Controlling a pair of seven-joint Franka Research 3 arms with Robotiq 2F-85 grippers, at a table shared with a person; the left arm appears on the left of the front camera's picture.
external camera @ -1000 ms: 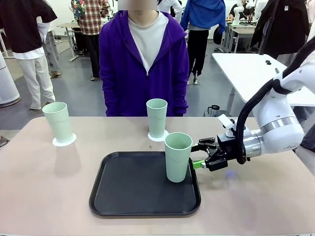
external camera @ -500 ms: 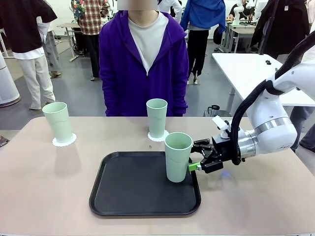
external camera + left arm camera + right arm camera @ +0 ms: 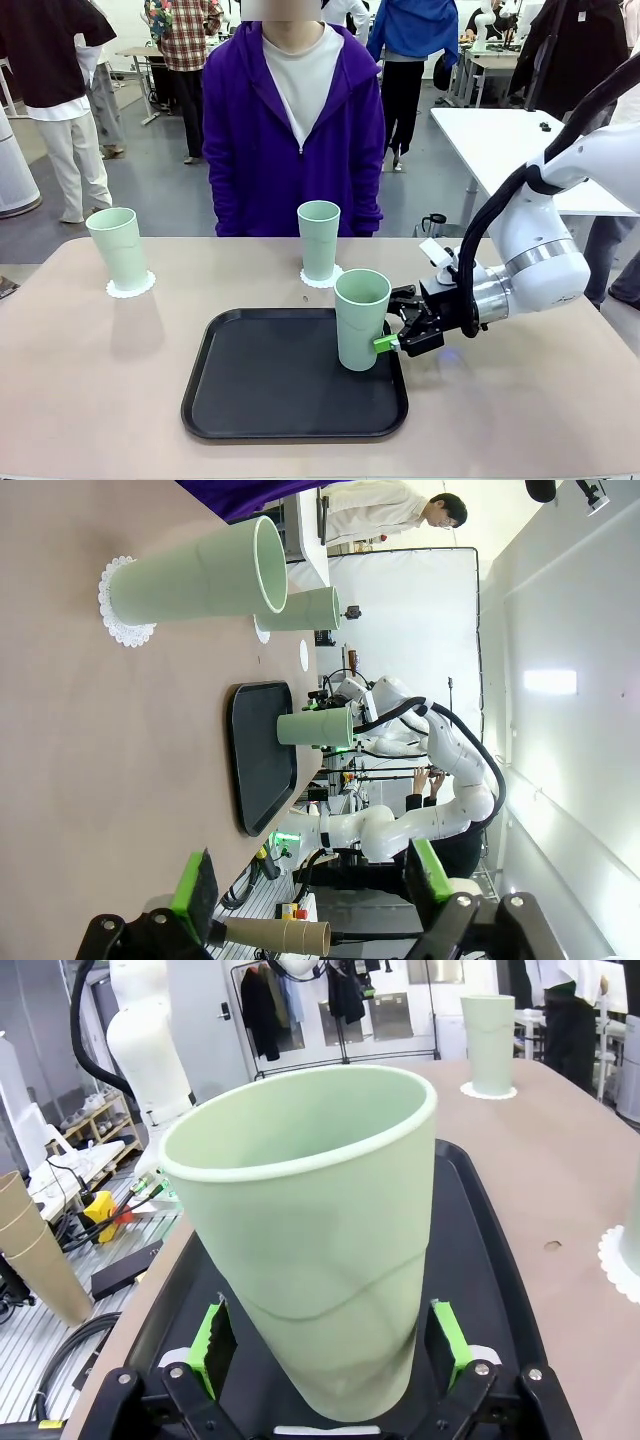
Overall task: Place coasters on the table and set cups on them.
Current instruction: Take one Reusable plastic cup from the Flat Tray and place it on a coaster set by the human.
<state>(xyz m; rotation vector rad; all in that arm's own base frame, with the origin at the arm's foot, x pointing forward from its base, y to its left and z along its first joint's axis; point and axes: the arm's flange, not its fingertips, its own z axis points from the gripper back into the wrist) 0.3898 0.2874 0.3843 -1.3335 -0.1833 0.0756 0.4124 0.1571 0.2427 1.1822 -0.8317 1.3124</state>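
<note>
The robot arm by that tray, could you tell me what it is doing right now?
The right gripper has its open fingers on either side of a cup standing on the black tray, not yet clamped. Two other cups already stand on coasters on the table. A person in purple watches.
</note>
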